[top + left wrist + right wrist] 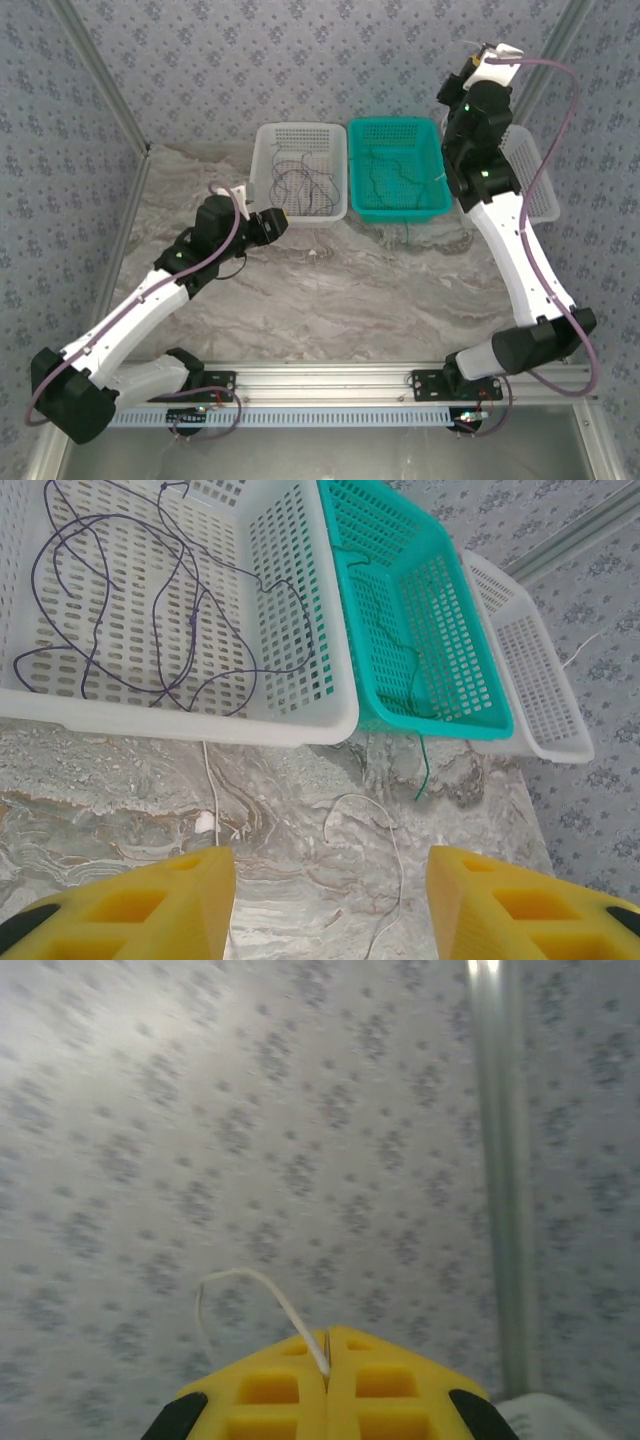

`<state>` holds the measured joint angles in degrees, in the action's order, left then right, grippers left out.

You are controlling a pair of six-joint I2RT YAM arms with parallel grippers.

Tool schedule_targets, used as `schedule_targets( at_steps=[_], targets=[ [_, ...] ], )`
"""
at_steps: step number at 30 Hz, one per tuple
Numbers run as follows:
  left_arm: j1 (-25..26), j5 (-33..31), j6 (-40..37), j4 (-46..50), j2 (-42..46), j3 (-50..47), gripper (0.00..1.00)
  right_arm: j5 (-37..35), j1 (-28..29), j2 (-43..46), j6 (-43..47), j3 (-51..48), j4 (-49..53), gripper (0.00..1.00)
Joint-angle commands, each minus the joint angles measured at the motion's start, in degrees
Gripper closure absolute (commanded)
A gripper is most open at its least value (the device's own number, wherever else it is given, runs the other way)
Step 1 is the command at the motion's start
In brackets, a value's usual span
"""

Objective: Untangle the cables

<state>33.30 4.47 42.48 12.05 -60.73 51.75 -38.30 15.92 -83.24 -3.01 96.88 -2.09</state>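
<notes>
- Top external: three baskets, namely left white basket (pixel 262 170), teal basket (pixel 400 213) and right white basket (pixel 545 185), on the table (pixel 330 290); dark cables (pixel 300 180) tangled in the left one.
- Left wrist: left gripper (pixel 330 880) jaws apart, empty; one loose white cable (pixel 380 815) on the table, one green cable (pixel 405 660) in the teal basket.
- Right wrist: right gripper (pixel 327 1345) pinched together on one thin white cable (pixel 270 1300).

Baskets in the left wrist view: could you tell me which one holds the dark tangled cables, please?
The white basket at far left: dark cables loop across its floor. The teal basket beside it holds a green cable.
</notes>
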Motion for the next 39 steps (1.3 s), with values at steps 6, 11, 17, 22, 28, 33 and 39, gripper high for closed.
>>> schedule_targets(
  at_steps=[6,11,17,22,28,33,39],
  targets=[
    [0.25,0.09,-0.40,-3.79,1.67,-2.36,0.46,-7.42,-8.10,2.10,12.51,-14.52,-6.98,1.00],
    [0.28,0.55,-0.17,-4.31,1.33,-2.62,0.46,-0.38,-7.02,5.05,27.83,-26.20,-22.02,1.00],
    [0.34,1.23,1.29,-6.80,1.01,-3.49,0.46,3.38,-5.71,9.59,33.09,-38.04,-31.37,1.00],
    [0.40,1.77,1.29,-6.72,1.05,-3.67,0.46,4.96,-9.74,11.87,23.61,-43.12,-26.17,1.00],
    [0.48,1.66,1.43,-6.52,1.23,-3.80,0.45,13.21,-19.74,9.02,10.01,-44.25,-22.14,1.00],
    [0.58,1.57,1.73,-6.85,0.42,-3.67,0.45,18.79,-26.15,1.83,1.62,-37.81,-16.20,1.00],
    [0.71,1.64,1.82,-6.70,-0.62,-3.35,0.45,22.97,-28.84,-7.36,-6.46,-30.47,-10.08,1.00]
  ],
)
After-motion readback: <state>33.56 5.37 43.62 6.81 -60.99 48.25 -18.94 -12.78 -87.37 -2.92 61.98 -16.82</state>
